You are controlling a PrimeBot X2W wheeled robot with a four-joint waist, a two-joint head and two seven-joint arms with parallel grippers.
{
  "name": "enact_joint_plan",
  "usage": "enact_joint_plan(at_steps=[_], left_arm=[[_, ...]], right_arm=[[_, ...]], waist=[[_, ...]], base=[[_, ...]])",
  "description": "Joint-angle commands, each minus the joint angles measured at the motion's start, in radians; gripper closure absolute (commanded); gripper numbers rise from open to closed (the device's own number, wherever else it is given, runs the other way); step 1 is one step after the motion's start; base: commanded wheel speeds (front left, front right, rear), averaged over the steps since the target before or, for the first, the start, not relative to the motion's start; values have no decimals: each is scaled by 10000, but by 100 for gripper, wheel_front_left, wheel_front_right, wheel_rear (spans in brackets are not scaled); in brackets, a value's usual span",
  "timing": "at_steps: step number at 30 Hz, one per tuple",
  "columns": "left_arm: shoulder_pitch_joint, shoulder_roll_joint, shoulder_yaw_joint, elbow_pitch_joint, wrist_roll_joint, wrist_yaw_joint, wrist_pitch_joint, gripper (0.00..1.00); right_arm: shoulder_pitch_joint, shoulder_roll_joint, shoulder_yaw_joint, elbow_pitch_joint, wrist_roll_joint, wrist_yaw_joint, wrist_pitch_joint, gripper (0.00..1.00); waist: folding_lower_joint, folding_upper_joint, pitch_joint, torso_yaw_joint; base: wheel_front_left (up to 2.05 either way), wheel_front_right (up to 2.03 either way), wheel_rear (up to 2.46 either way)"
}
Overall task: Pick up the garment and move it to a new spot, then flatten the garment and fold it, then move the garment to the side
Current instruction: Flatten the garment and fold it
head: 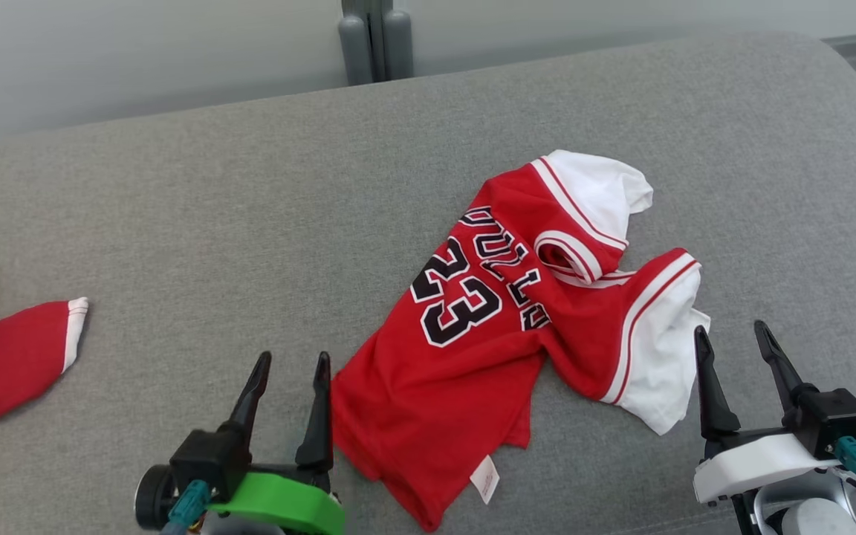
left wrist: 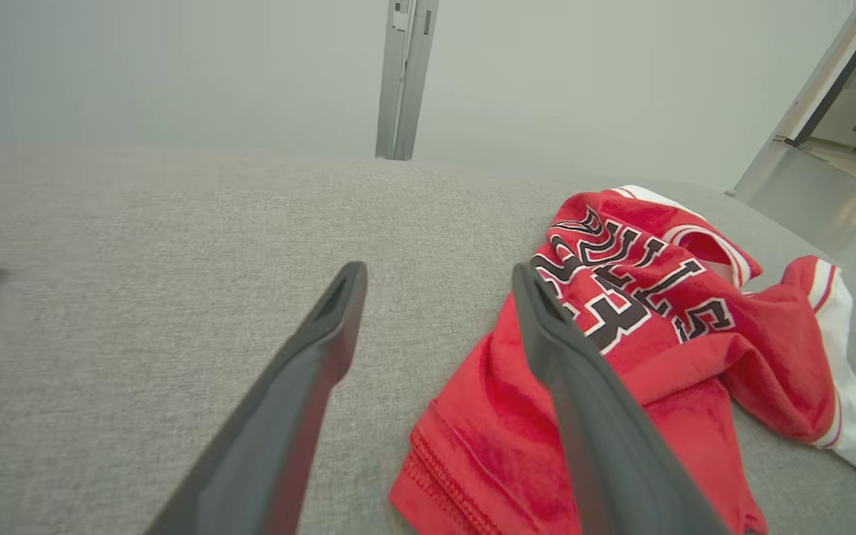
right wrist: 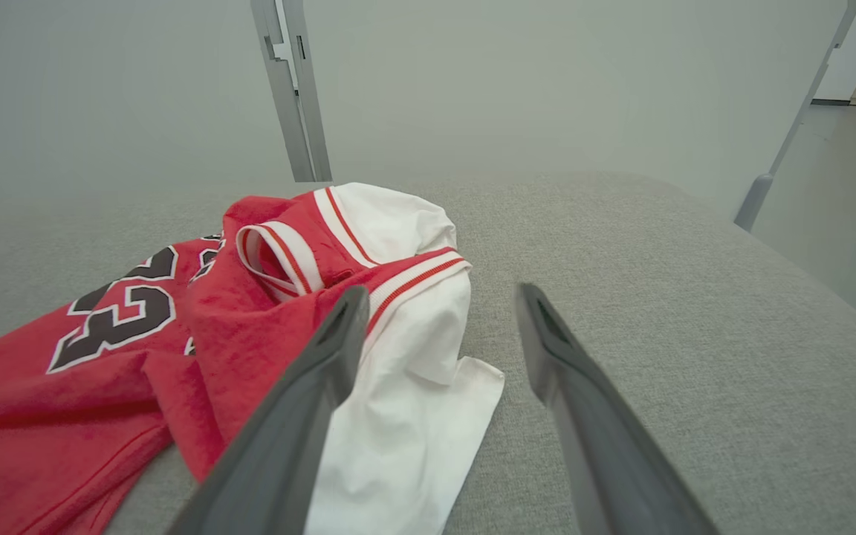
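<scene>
Grey surface [head: 175,223], pale wall [head: 138,59]; garment [head: 472,357] between left gripper [head: 293,357] and right gripper [head: 730,327], both spread

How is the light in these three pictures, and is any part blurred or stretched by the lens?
Head view: soft, even light, no glare; the jersey is sharp, with a thin shadow under its edge on the grey cushion. Left wrist view: the wide lens stretches the left gripper; the wall behind looks hazy. Right wrist view: the same stretch on the right gripper.

Two red-and-white garments: one numbered jersey [head: 472,349], one second garment [head: 4,360] at the frame's left edge. Two end effectors: left end effector [head: 293,358], right end effector [head: 730,327]. One grey cushion [head: 212,208].
</scene>
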Motion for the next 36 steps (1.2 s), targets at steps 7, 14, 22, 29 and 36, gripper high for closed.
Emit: enact_joint_plan(at_steps=[7, 14, 22, 29, 36], left_arm=[[1316, -399, 1559, -84, 787, -916, -3, 0], [1821, -556, 2550, 7, 1262, -1433, -3, 0], [1882, -592, 2724, 28, 1182, -1594, -3, 0], [1873, -592, 2591, -11, 1142, -1473, -4, 0], [1936, -596, 1298, 763, 1023, -1692, 335, 0]], right_arm=[[377, -20, 147, 235, -526, -15, 3, 0], [469, -21, 199, 405, -648, -15, 3, 0], [509, -21, 187, 393, -591, -15, 3, 0], [470, -21, 212, 426, -535, -15, 3, 0], [115, -267, -46, 1009, -577, -15, 3, 0]], waist=[[0, 0, -1082, 629], [0, 0, -1357, 584], [0, 0, -1408, 601], [0, 0, -1398, 607], [0, 0, -1464, 551]], base=[[0, 0, 0], [0, 0, 0], [0, 0, 0], [0, 0, 0], [0, 0, 0]])
